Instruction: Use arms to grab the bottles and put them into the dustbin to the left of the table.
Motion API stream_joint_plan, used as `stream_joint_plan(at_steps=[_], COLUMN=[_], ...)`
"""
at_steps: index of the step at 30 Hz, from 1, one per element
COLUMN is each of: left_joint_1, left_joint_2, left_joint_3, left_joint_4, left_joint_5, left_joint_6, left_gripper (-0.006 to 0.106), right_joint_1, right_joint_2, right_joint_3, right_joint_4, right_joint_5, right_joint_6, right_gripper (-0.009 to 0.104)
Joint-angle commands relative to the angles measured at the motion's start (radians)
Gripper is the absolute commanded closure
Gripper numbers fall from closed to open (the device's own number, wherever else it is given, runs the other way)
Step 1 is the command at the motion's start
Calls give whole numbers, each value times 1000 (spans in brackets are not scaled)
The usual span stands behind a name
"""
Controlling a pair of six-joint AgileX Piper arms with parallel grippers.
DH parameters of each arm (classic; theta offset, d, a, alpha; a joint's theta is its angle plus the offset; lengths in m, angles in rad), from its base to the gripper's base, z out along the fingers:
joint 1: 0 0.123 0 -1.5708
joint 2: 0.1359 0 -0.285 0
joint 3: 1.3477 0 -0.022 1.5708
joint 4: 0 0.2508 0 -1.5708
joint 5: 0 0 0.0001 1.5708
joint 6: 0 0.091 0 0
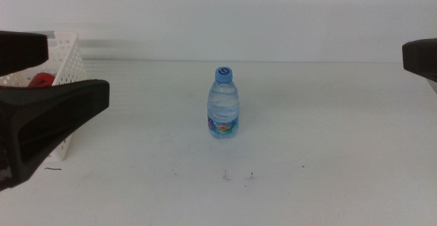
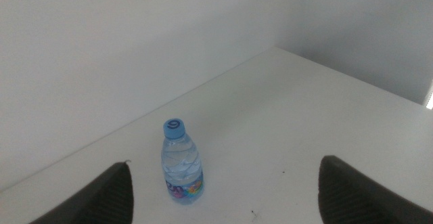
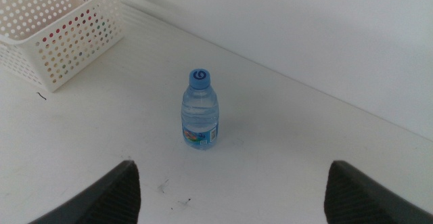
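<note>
White bench (image 1: 328, 158). Basket (image 1: 67, 55) at its left edge, something red inside. Water bottle (image 1: 223, 103) upright mid-bench, well apart from the basket. Left gripper (image 2: 223, 190) and right gripper (image 3: 230, 187): jaws released, holding nothing.

A bare test space, like a robotics lab: a plain white tabletop (image 1: 328, 151) runs back to a blank white wall (image 1: 239, 14) across the top of the frame. Dark robot jaws enter from the left and right edges. At upper left stands a white perforated basket (image 1: 68, 55).
</note>
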Motion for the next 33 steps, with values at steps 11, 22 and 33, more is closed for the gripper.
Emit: stream_joint_plan(at_steps=[11, 22, 33], left_joint_1=[185, 216, 216], left_joint_2=[11, 440, 859], left_joint_3=[120, 690, 692], left_joint_4=[247, 302, 260], left_joint_5=[-242, -1387, -1694], left_joint_6=[-238, -403, -344], left_gripper=[7, 7, 7], right_joint_1=[2, 2, 2], right_joint_2=[-2, -2, -2], right_joint_3=[-9, -9, -9], right_joint_4=[-6, -6, -6], right_joint_5=[-13, -13, -13], right_joint_6=[-1, 1, 1], right_gripper=[13, 13, 13])
